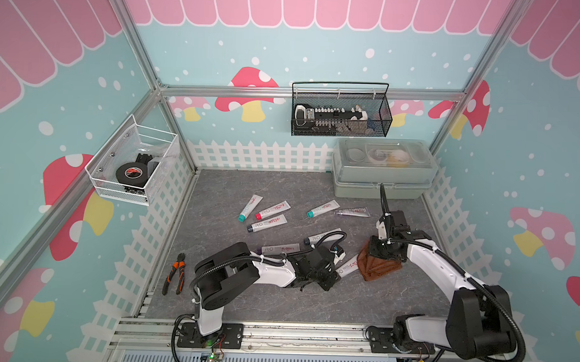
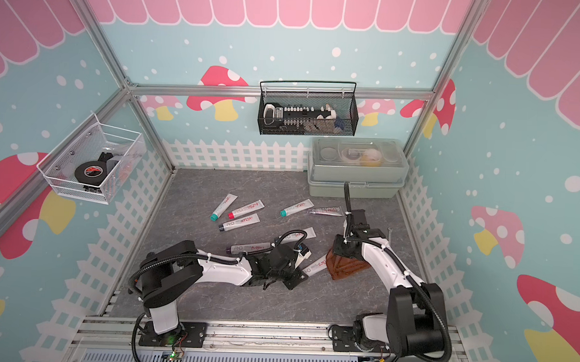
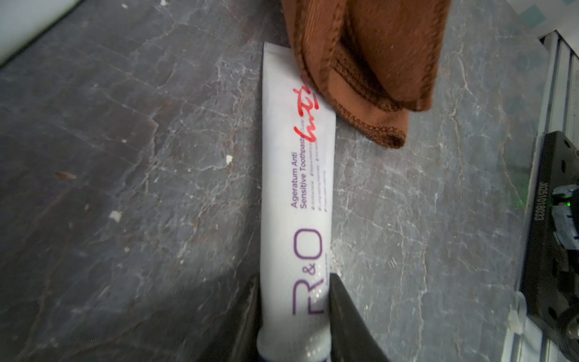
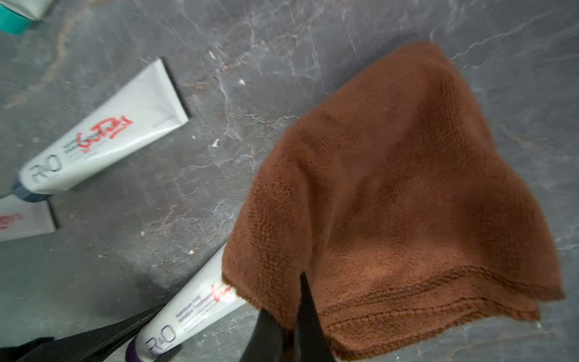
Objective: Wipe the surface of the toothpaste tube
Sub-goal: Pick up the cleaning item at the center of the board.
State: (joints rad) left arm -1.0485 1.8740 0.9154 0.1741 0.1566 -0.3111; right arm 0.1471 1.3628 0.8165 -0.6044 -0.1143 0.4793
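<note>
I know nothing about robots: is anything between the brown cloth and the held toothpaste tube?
Nothing visible: the brown cloth in the right gripper already overlaps the flat end of the tube clamped by the left gripper.

Eight toothpaste tubes (image 1: 267, 222) are lying about the left gripper (image 3: 294, 307); one cloth (image 1: 378, 267), one pliers (image 1: 176, 273), two baskets (image 1: 378, 125) and one box (image 1: 381, 190) are showing.

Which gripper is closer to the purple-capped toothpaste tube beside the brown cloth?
Left. The left gripper is shut on the purple-capped toothpaste tube near its cap end. The right gripper is off the tube, pinching the brown cloth, whose edge overlaps the tube's crimped end.
</note>
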